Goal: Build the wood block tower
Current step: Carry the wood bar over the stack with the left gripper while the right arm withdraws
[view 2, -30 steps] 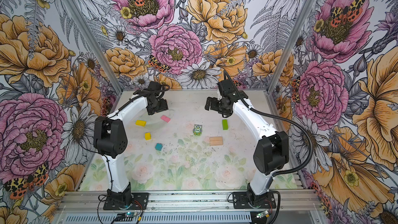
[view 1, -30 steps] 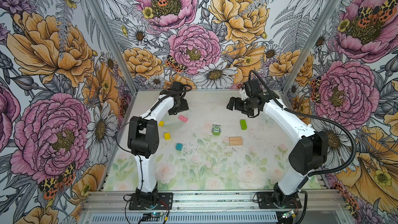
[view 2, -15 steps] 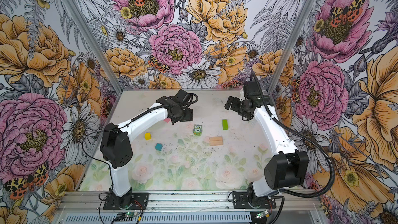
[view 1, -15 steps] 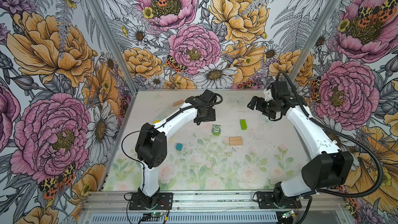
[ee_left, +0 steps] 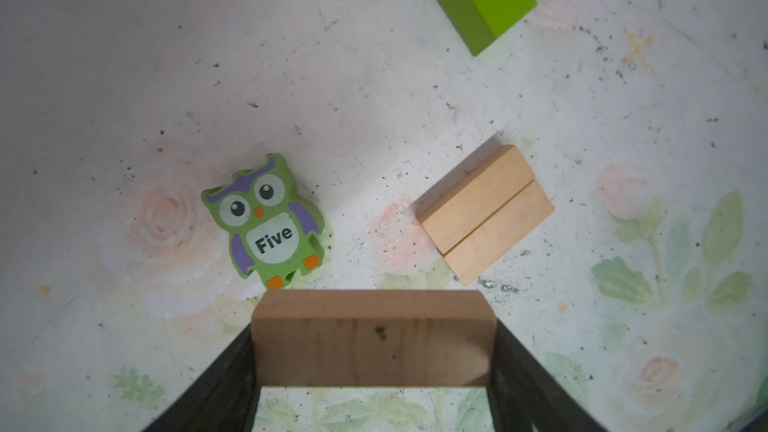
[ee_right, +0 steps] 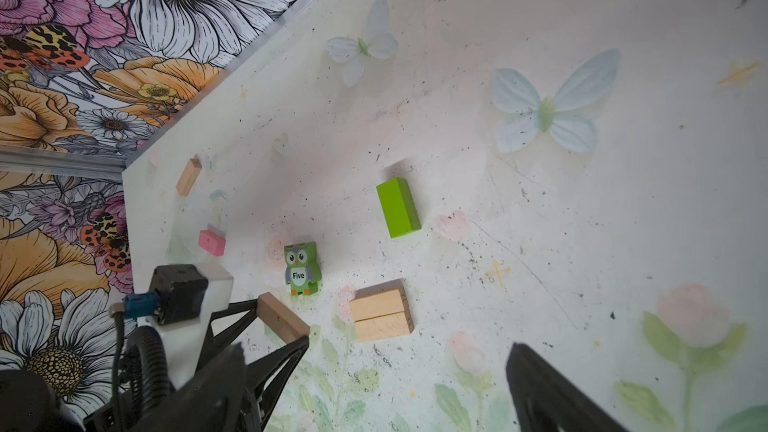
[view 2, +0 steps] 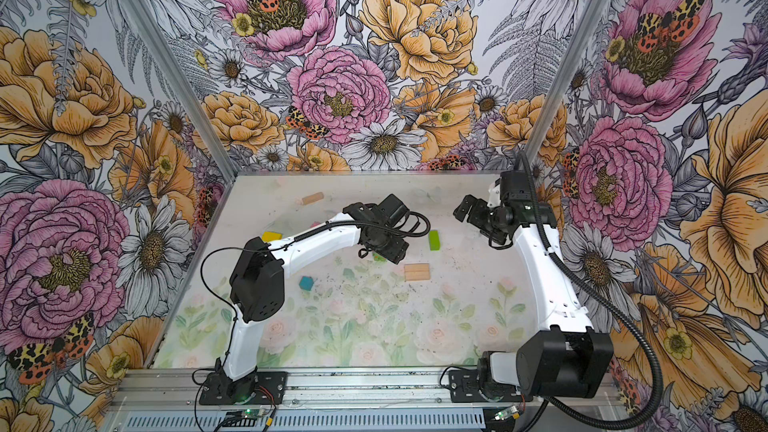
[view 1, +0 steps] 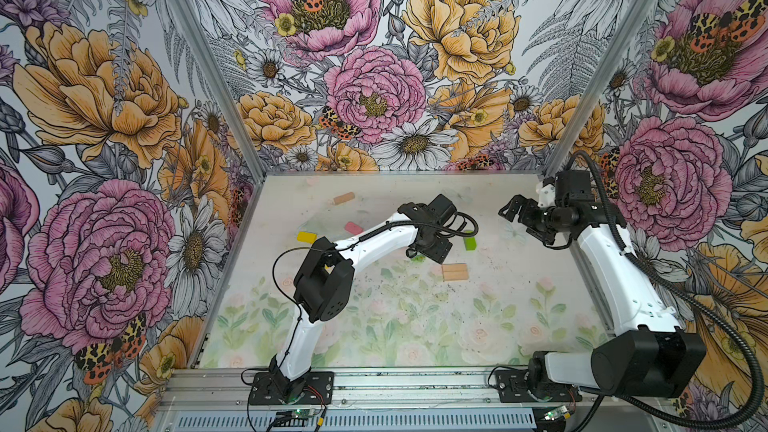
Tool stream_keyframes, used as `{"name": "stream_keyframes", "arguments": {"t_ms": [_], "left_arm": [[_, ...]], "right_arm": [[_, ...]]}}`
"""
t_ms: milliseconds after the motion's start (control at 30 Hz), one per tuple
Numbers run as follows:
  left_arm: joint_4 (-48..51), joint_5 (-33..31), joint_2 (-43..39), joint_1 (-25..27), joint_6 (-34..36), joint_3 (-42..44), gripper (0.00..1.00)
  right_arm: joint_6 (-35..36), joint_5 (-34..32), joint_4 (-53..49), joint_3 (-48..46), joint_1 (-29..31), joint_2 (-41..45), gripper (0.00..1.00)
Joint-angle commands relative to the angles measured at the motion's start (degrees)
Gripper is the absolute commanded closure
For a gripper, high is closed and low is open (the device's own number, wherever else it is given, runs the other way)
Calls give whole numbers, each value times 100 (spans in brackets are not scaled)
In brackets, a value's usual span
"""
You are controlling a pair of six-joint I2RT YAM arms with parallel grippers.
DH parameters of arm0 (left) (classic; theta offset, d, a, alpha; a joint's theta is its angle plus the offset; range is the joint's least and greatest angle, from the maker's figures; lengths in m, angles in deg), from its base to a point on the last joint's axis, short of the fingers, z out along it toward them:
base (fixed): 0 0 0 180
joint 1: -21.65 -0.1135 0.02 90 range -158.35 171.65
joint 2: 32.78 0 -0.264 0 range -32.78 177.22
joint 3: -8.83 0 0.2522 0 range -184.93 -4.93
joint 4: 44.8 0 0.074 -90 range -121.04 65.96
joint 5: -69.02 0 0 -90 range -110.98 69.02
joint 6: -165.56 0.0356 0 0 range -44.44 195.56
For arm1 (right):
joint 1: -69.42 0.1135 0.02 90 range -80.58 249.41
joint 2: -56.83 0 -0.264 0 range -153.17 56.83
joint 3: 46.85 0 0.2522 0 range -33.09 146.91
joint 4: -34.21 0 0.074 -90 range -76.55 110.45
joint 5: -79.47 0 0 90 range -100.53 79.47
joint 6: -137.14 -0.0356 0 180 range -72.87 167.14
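**Tan bar in my left claw**

My left claw [ee_left: 372, 340] is clamped on a plain tan oblong wooden bar [ee_left: 374, 326] over the floral table [view 1: 415, 326], mid-frame in both top views. Just right of it, two tan wooden bars [view 1: 455, 272] lie touching, side by side. A green owl-printed piece [ee_left: 266, 222] and a lime-green bar [view 1: 470, 241] lie near. My right claw [view 1: 517, 220] hangs with its jaws apart at the right.

The word "Five" stands on the white belly of the green owl block [ee_left: 266, 222].
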Motion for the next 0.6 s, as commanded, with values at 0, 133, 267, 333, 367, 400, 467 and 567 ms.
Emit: {"name": "stream_keyframes", "arguments": {"t_ms": [0,133,267,333,367,400,467,567], "left_arm": [[-543,487,-124,-8,919,116,37],[-621,623,-40,139,1678,122,39],[-639,984,155,161,2043,8,39],[-647,1130,244,195,2166,-78,39],[-639,1168,278,235,2229,-110,39],[-643,1195,306,290,2305,-136,39],[-640,1176,356,362,2429,-128,39],[-637,1154,477,427,2580,-162,39]], "right_arm": [[46,239,-71,-63,-66,221,0],[-37,482,-99,-140,-234,343,0],[-74,760,-181,-206,-533,502,0],[-71,836,-235,-223,-659,559,0],[-90,881,-247,-245,-697,597,0],[-112,897,-257,-257,-712,621,0],[-159,934,-257,-310,-728,677,0],[-178,921,-257,-388,-768,765,0]]}}
